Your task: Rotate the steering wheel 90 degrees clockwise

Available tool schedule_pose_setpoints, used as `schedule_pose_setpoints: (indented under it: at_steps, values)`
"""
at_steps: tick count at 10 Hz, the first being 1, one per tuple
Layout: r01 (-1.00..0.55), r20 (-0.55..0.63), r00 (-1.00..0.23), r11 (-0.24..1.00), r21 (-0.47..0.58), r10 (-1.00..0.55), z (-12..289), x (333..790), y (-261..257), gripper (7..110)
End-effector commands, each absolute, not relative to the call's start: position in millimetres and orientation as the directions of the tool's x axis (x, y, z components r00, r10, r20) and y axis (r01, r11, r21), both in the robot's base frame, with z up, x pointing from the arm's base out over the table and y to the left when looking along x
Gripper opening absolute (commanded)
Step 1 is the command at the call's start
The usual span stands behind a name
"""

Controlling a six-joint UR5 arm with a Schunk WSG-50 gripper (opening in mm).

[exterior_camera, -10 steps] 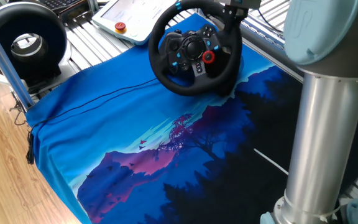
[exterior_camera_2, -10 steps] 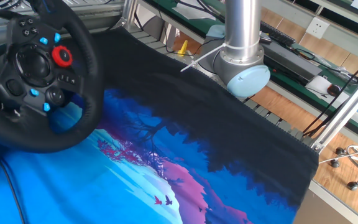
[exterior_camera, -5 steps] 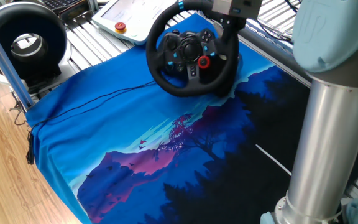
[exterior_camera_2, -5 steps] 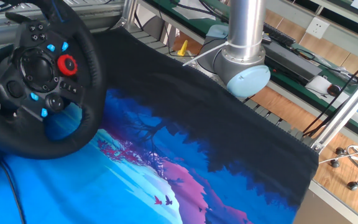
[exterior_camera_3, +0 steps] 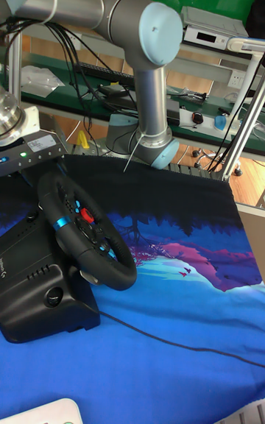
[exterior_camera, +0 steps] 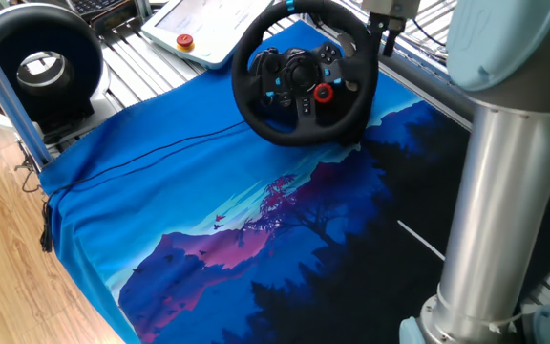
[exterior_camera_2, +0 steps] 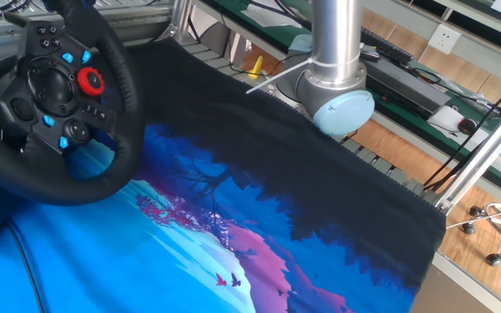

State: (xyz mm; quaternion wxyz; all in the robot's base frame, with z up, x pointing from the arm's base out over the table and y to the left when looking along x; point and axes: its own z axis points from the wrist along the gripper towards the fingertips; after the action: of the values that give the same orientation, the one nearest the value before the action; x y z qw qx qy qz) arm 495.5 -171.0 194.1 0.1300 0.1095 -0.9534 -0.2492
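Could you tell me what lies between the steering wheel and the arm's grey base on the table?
Only the printed cloth, dark there. In the other fixed view, nothing stands between the steering wheel and the arm's base.

Steering wheel: black, thick padded rim, light-blue stripe now at the rim's top edge, well left of the hand, which sits at the upper right of the rim. Whether the hand touches the rim can't be told. Hub carries blue buttons and a red dial; the dial sits on the hub's side nearer the hand, slightly below centre. Wheel face is tilted back on its black base, which rests on the blue printed cloth over the counter. In the tall fixed view the wheel shows edge-on, directly below the hand.
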Motion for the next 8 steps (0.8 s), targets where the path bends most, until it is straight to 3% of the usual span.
schedule_pose_setpoints:
  at_steps: [1, 2, 3, 5, 8]
  values:
    - [-0.133, 0.212, -0.939, 0.855, 0.502, -0.27, 205, 504, -169, 88]
    - [-0.11, 0.213, -0.946, 0.857, 0.503, -0.247, 213, 518, -154, 88]
    - [-0.096, 0.207, -0.952, 0.864, 0.495, -0.225, 217, 531, -143, 66]
    - [-0.081, 0.199, -0.962, 0.892, 0.446, -0.187, 220, 548, -134, 66]
    - [-0.102, 0.136, -0.973, 0.874, 0.476, -0.188, 221, 565, -118, 66]
